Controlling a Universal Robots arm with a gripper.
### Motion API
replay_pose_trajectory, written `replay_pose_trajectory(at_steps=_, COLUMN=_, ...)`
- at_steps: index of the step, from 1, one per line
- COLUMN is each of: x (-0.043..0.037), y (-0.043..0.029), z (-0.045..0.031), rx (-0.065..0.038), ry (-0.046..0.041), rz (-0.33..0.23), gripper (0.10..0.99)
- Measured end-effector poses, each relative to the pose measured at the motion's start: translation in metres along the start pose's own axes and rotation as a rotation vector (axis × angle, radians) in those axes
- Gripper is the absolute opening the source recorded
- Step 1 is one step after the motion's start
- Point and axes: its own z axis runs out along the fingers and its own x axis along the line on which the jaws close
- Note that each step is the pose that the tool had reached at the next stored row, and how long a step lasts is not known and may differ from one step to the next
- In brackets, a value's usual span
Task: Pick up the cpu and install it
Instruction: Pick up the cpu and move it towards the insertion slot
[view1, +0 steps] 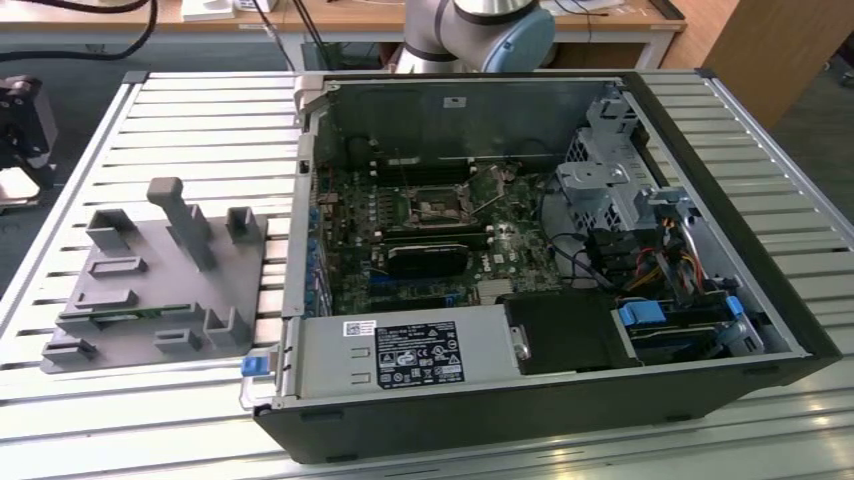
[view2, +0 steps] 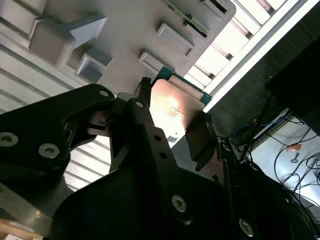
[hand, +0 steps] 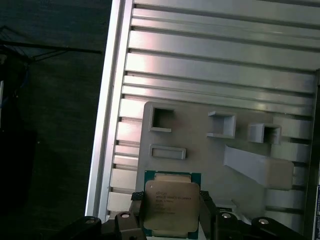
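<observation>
The cpu (hand: 171, 207), a square chip with a silvery metal top and a thin green rim, sits between the two black fingers of my gripper (hand: 171, 216), which is shut on its opposite edges. In the second wrist view the cpu (view2: 175, 107) shines between the same fingers of the gripper (view2: 172, 120). Behind it lies the grey holder plate (hand: 200, 145), close to the slatted table's edge. The motherboard socket (view1: 434, 208) lies open in the middle of the board inside the computer case (view1: 534, 400).
The grey holder plate (view1: 147, 290) has raised blocks and a tall post, and a green memory stick (view1: 114, 318) lies in one slot. The slatted metal table (view1: 200, 110) carries plate and case. A black device (view1: 20, 115) stands at the exterior view's left edge.
</observation>
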Motion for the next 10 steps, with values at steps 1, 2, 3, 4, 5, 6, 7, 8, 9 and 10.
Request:
replay_pose_trajectory(at_steps=1, x=0.0000, y=0.0002, z=-0.0045, rx=0.000, ry=0.0001, rz=0.000, gripper=0.529)
replay_pose_trajectory(at_steps=2, x=0.0000, y=0.0004, z=-0.0090, rx=0.000, ry=0.0000, rz=0.000, gripper=0.529)
replay_pose_trajectory(at_steps=3, x=0.0000, y=0.0006, z=-0.0138, rx=0.000, ry=-0.0001, rz=0.000, gripper=0.529)
replay_pose_trajectory(at_steps=4, x=0.0001, y=0.0007, z=-0.0183, rx=0.000, ry=0.0001, rz=0.000, gripper=0.529)
replay_pose_trajectory(at_steps=5, x=0.0001, y=0.0009, z=-0.0227, rx=0.000, ry=0.0001, rz=0.000, gripper=0.529)
replay_pose_trajectory(at_steps=6, x=0.0001, y=0.0011, z=-0.0269, rx=0.000, ry=0.0000, rz=0.000, gripper=0.529)
replay_pose_trajectory(at_steps=7, x=0.0001, y=0.0013, z=-0.0309, rx=0.000, ry=0.0001, rz=0.000, gripper=0.529)
replay_pose_trajectory(at_steps=8, x=0.0001, y=0.0014, z=-0.0343, rx=0.000, ry=0.0001, rz=0.000, gripper=0.529)
replay_pose_trajectory(at_steps=9, x=0.0001, y=0.0015, z=-0.0368, rx=0.000, ry=0.0002, rz=0.000, gripper=0.529)
replay_pose_trajectory(at_steps=10, x=0.0001, y=0.0015, z=-0.0379, rx=0.000, ry=0.0001, rz=0.000, gripper=0.529)
